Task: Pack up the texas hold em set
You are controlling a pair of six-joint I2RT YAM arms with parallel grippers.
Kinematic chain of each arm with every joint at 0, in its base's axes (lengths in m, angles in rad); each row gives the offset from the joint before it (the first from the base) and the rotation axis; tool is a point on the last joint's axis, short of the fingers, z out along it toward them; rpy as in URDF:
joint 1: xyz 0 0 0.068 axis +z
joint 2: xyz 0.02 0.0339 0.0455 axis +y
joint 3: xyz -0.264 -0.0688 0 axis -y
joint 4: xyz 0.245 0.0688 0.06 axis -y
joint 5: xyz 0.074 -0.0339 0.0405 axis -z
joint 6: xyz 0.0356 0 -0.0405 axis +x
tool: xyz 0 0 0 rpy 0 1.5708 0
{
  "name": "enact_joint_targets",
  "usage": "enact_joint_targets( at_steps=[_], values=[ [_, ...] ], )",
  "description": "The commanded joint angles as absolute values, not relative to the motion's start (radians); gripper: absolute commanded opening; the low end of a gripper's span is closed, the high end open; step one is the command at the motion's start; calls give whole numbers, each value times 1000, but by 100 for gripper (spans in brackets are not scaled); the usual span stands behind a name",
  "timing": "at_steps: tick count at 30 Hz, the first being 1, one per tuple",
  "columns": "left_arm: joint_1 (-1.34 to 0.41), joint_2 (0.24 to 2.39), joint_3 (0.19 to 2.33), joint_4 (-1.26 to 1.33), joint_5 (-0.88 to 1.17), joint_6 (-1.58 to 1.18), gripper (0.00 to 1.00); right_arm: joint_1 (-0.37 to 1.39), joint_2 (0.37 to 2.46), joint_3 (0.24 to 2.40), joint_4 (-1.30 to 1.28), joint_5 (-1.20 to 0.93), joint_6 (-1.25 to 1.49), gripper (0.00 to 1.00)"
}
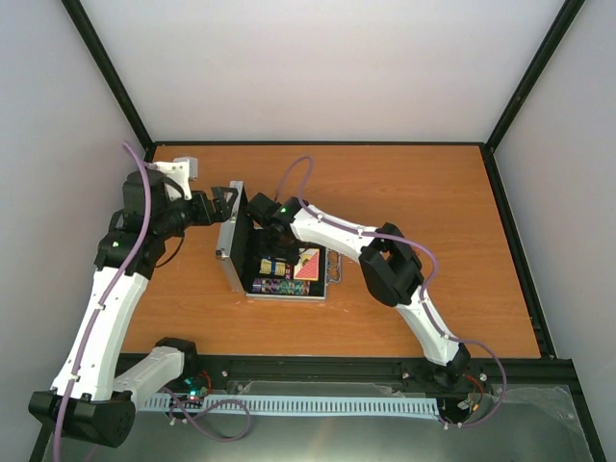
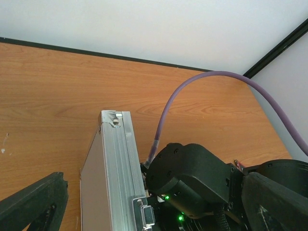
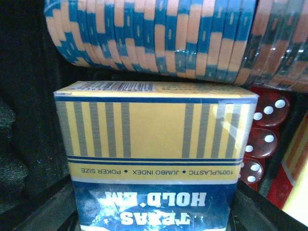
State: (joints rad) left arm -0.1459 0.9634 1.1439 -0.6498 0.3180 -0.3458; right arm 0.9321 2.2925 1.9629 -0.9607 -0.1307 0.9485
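While the silver case (image 1: 231,252) stands open on the worktop (image 1: 414,192), lid upright, left hand (image 1: 229,198) spread wide at the lid, holding nothing, right hand (image 1: 269,248) inside the case, clamped on blue card deck (image 3: 154,139), chips (image 3: 159,38) behind

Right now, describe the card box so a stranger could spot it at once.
On the wooden table sits an open silver case. Inside its black lining, beside a row of blue-and-orange chips and some red dice, is the card box. It alone is yellow-and-blue striped, lettered TEXAS HOLD'EM.
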Motion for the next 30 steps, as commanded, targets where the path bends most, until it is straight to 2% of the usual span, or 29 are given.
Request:
enact_joint_targets(
  at_steps=[1, 5, 11, 19, 24, 28, 30],
  values=[
    [-143, 945, 1134, -635, 317, -346, 100, 941, 2307, 1989, -970, -129, 981, 57],
    [-143, 949, 1133, -634, 324, -347, 100, 940, 2319, 1993, -960, -136, 997, 62],
    [-143, 947, 1149, -646, 307, -339, 100, 940, 2307, 2005, -968, -113, 1000, 79],
    [-143, 945, 1165, -655, 299, -339, 100, 947, 2250, 2009, -981, -4, 968, 85],
    [-143, 948, 1179, -666, 285, -333, 100, 946, 2154, 1974, -980, 138, 918, 81],
    [-143, 951, 1186, -670, 283, -335, 100, 939, 2083, 1895, -897, 178, 830, 67],
    [-143, 955, 1191, -674, 283, -338, 100, 919, 2075, 1854, -849, 118, 774, 59]
  ],
)
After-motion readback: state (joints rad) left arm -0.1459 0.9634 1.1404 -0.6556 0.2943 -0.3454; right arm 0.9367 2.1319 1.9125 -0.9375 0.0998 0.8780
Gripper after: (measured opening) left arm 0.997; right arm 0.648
